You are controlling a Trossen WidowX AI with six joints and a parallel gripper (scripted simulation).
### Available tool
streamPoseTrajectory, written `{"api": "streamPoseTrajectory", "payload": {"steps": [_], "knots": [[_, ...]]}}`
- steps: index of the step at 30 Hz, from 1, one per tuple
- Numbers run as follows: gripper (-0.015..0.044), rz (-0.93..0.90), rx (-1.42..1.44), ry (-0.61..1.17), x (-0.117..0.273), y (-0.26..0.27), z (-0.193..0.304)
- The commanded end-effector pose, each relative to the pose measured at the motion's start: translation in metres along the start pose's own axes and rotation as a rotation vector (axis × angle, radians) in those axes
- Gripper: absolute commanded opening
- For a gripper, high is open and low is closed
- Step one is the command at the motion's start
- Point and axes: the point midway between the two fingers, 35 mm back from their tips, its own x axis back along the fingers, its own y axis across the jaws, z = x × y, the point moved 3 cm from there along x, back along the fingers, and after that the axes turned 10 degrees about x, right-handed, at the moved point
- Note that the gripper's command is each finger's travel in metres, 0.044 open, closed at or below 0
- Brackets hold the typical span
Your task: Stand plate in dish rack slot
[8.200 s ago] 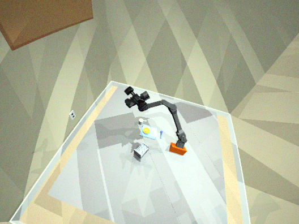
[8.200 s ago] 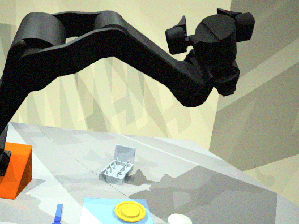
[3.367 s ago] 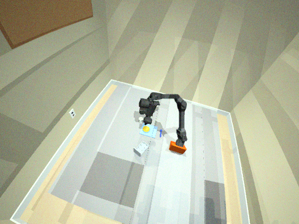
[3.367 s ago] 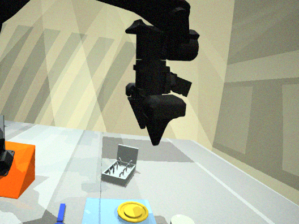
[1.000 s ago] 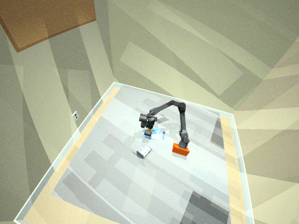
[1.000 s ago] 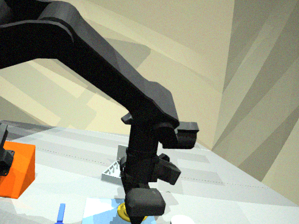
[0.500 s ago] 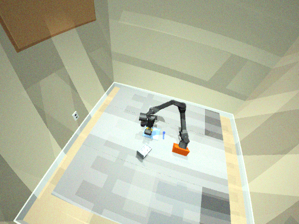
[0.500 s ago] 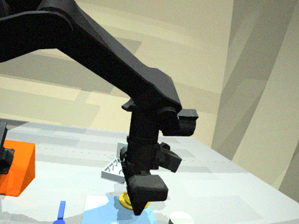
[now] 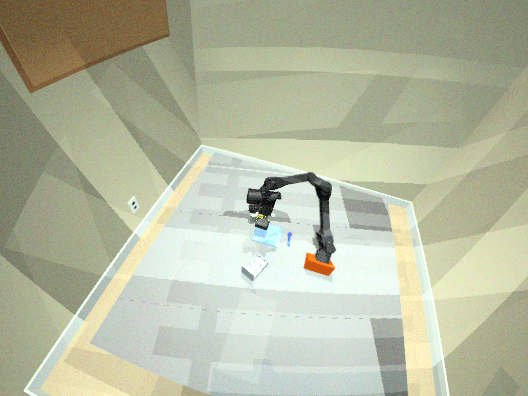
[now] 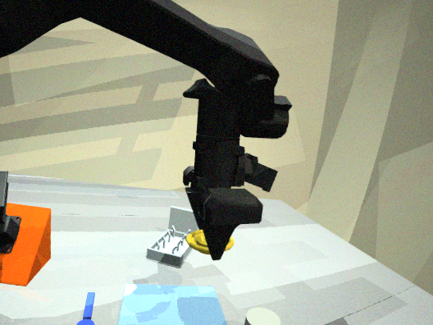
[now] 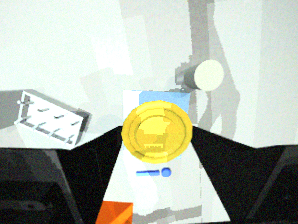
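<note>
Fingers (image 9: pixel 262 225) (image 10: pixel 217 252) are gripping a round yellow plate (image 9: pixel 261 216) (image 10: pixel 193 241) (image 11: pixel 158 132) by opposite rim edges, holding it flat above the counter (image 9: pixel 200 260) (image 10: pixel 82 250) (image 11: pixel 165 200); probably light, stiff and smooth, it is likely risking pivoting near the white pegged rack (image 9: pixel 255 266) (image 10: pixel 166 256) (image 11: pixel 49 131).

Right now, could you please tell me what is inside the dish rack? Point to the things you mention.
Upright pegs rise in rows from the floor of the dish rack (image 9: pixel 255 267) (image 10: pixel 164 259) (image 11: pixel 80 131), and no plate stands among them. Its near wall hides part of the floor in the exterior view.
</note>
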Motion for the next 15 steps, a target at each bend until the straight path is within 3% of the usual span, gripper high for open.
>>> {"api": "streamPoseTrajectory", "payload": {"steps": [1, 15], "knots": [[0.0000, -0.008, -0.006, -0.014, 0.016, 0.000, -0.002], [0.0000, -0.013, 0.002, -0.052, 0.069, -0.001, -0.003]]}}
